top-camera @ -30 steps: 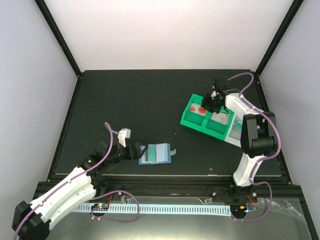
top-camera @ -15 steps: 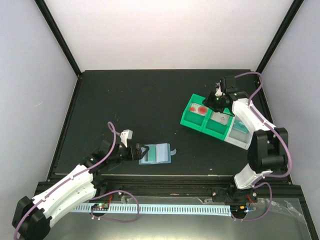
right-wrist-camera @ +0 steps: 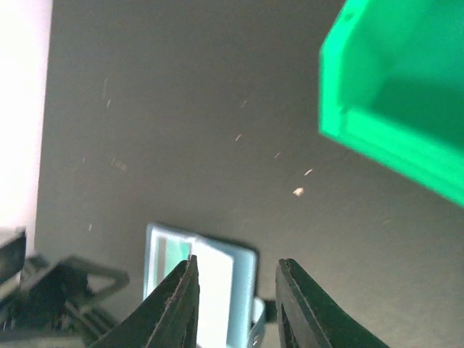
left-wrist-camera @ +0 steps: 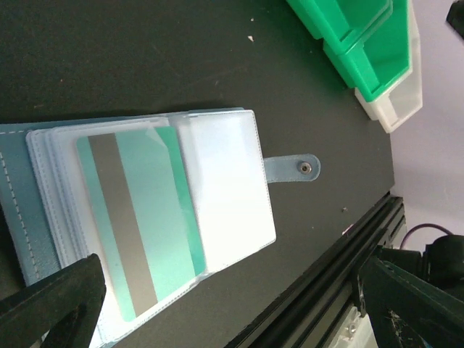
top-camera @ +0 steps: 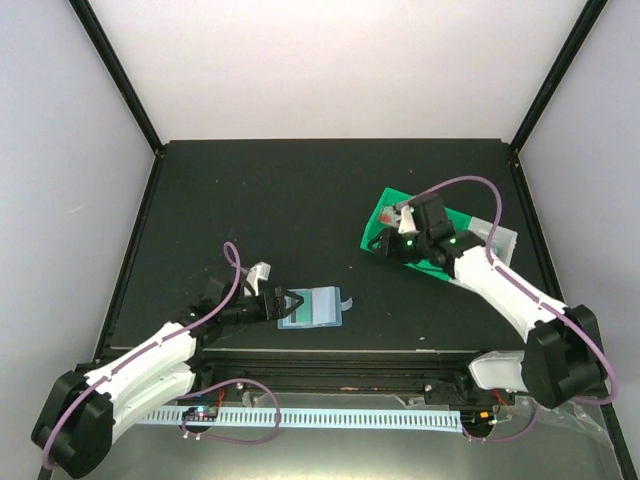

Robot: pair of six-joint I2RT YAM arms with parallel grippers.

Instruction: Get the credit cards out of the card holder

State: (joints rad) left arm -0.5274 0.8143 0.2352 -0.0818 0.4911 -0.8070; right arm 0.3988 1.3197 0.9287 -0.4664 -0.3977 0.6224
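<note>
The light blue card holder (top-camera: pixel 314 307) lies open on the black table near its front edge. In the left wrist view the holder (left-wrist-camera: pixel 225 188) has a teal card (left-wrist-camera: pixel 138 225) with a grey stripe in a clear slot. My left gripper (top-camera: pixel 285 300) is open, low at the holder's left edge, and its fingers (left-wrist-camera: pixel 51 304) stand wide apart and hold nothing. My right gripper (top-camera: pixel 390 243) is open and empty, above the green bins' near-left corner and pointing at the holder (right-wrist-camera: pixel 217 279). The red and whitish-pink cards are mostly hidden.
Two green bins (top-camera: pixel 385 228) and a clear bin (top-camera: pixel 497 236) stand at the right, partly under my right arm; they also show in the left wrist view (left-wrist-camera: pixel 355 36). The table's front rail (left-wrist-camera: pixel 341 290) runs just beyond the holder.
My right arm has swung up from over the bins toward the table's middle, now facing the holder. My left gripper has edged right, up to the holder.
</note>
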